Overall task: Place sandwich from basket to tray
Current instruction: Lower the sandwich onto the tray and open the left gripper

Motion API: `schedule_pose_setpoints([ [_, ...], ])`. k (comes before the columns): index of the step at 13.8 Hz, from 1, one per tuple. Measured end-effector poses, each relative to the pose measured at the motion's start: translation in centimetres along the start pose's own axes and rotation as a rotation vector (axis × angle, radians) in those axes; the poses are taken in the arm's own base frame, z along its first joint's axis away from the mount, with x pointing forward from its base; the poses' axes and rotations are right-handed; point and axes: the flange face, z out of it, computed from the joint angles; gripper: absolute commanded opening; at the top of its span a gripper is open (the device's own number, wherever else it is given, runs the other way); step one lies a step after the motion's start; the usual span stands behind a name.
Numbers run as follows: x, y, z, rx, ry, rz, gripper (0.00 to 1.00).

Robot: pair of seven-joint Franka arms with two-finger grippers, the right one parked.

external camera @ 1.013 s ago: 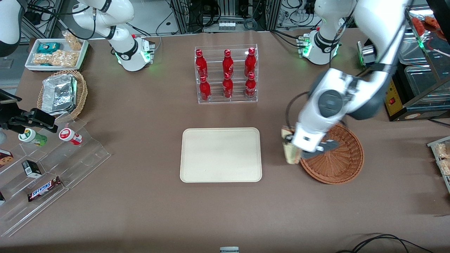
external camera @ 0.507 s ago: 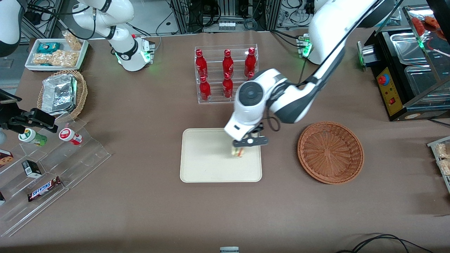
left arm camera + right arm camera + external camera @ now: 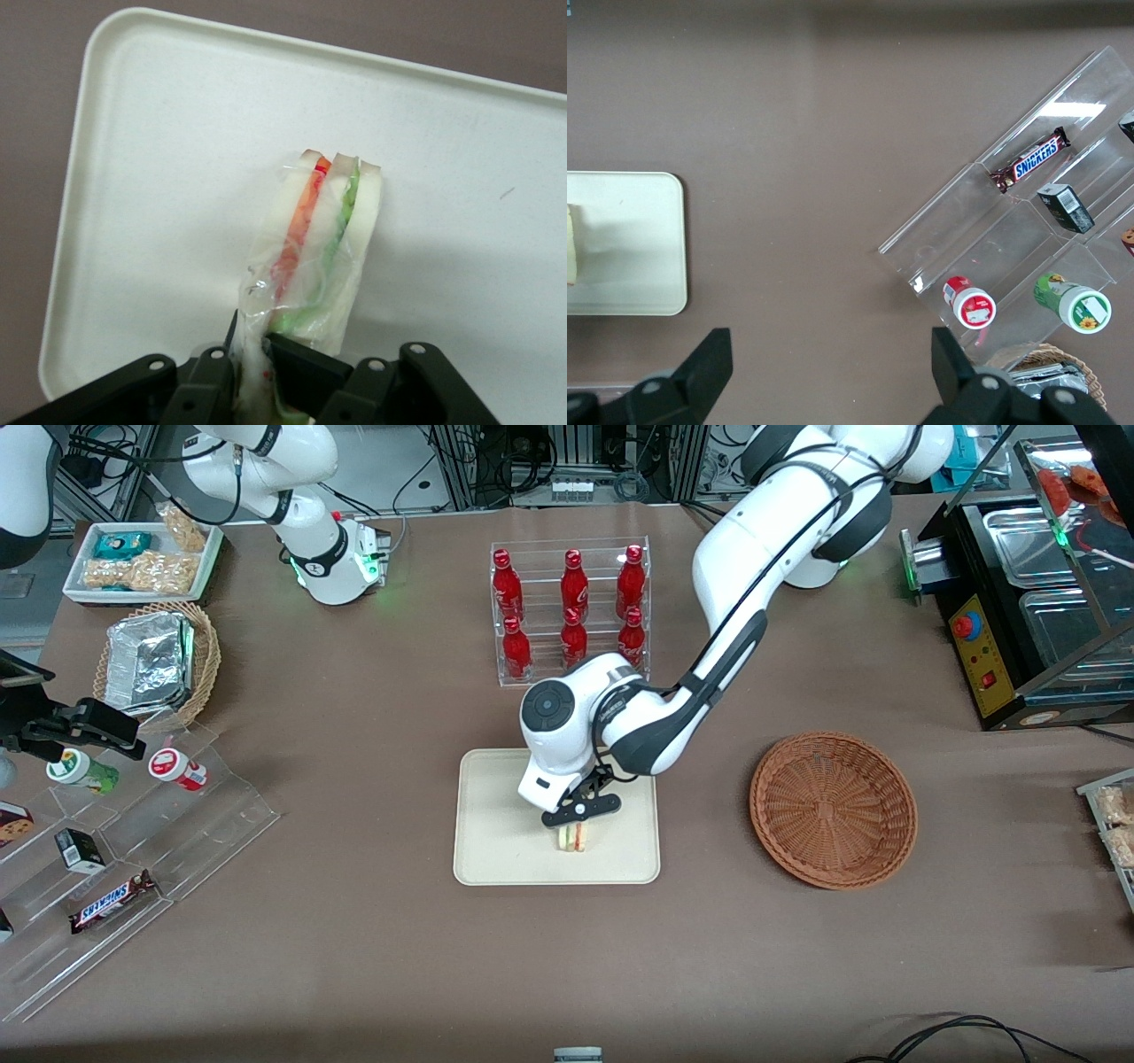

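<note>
My left gripper [image 3: 576,825] is over the cream tray [image 3: 496,850], shut on the wrapped sandwich [image 3: 574,838]. In the left wrist view the sandwich [image 3: 317,257] shows pale bread with red and green layers in clear wrap, pinched between the black fingers [image 3: 306,367] of the gripper [image 3: 259,376], hanging just above or touching the tray [image 3: 159,159]. The reddish-brown wicker basket [image 3: 833,808] stands empty beside the tray, toward the working arm's end of the table. An edge of the sandwich [image 3: 571,243] and the tray [image 3: 638,239] show in the right wrist view.
A clear rack of red bottles [image 3: 571,611] stands farther from the front camera than the tray. A clear stepped stand with snacks [image 3: 115,850], a tan basket with a foil container [image 3: 155,660] and a white snack tray [image 3: 142,562] lie toward the parked arm's end.
My left gripper carried the sandwich from the basket's edge sideways over the tray, then moved lower and nearer the front camera above the tray. The basket stands empty.
</note>
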Motion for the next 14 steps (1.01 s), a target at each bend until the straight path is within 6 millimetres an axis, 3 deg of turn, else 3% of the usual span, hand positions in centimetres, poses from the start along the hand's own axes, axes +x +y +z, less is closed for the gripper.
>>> schedule_pose_setpoints([
  [2, 0.2, 0.1, 0.2, -0.003, -0.001, -0.004, 0.7],
  [3, 0.3, 0.1, 0.1, -0.004, 0.001, -0.004, 1.0],
  [9, 1.0, 0.0, -1.6, 0.009, 0.019, -0.012, 1.0],
  [11, 2.2, -1.0, -5.0, 0.027, 0.034, -0.035, 1.0],
  [14, 5.3, -4.9, -13.0, 0.033, 0.043, -0.102, 1.0],
])
